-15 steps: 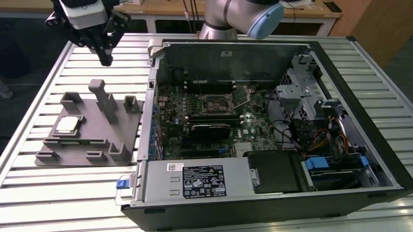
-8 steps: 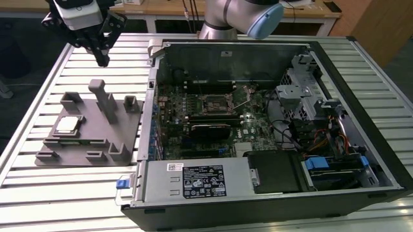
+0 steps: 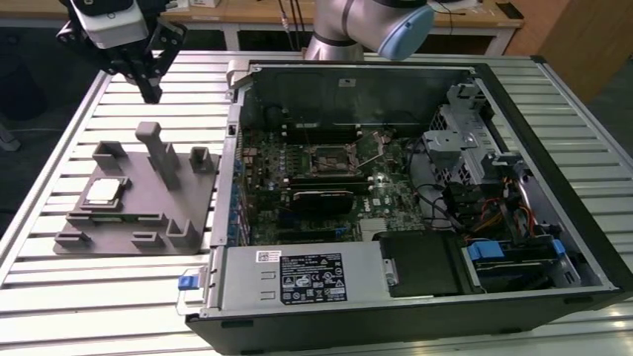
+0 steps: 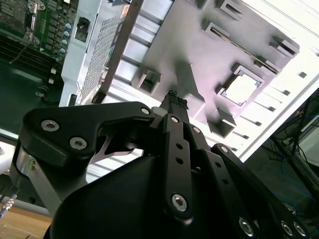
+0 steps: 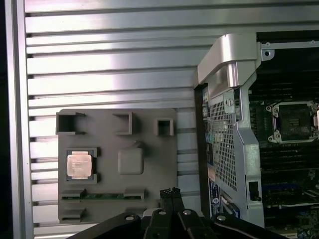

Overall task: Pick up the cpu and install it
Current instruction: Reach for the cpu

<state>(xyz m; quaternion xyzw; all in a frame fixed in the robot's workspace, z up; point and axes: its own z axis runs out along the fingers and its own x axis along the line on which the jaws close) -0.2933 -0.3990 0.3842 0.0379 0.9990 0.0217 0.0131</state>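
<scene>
- The gripper [image 3: 151, 95] was recorded above the slatted table [image 3: 59, 297], over the far end of the grey fixture plate [image 3: 118, 226]. Its fingers were pressed together, with nothing pinched between them.
- In both wrist views the fingertips [image 5: 165, 195] were shown meeting in one narrow black point, clear of the plate beneath.
- The cpu [image 3: 104, 193] was seated in a square recess of the fixture plate, on the side away from the computer case [image 3: 416, 317] and well apart from the gripper.
- In the first wrist view the cpu [image 5: 79, 164] was resolved with a silver top and a thin rim. In the second wrist view the cpu [image 4: 241, 88] was rendered as a washed-out bright square.
- The fixture's tall post [image 3: 153, 152] was shown upright in the exterior view. In the first wrist view it was seen end-on as a rounded square.
- The silver-framed socket [image 5: 294, 122] was shown on the motherboard inside the case in the first wrist view. The power supply [image 3: 287, 278] was shown in the exterior view.
</scene>
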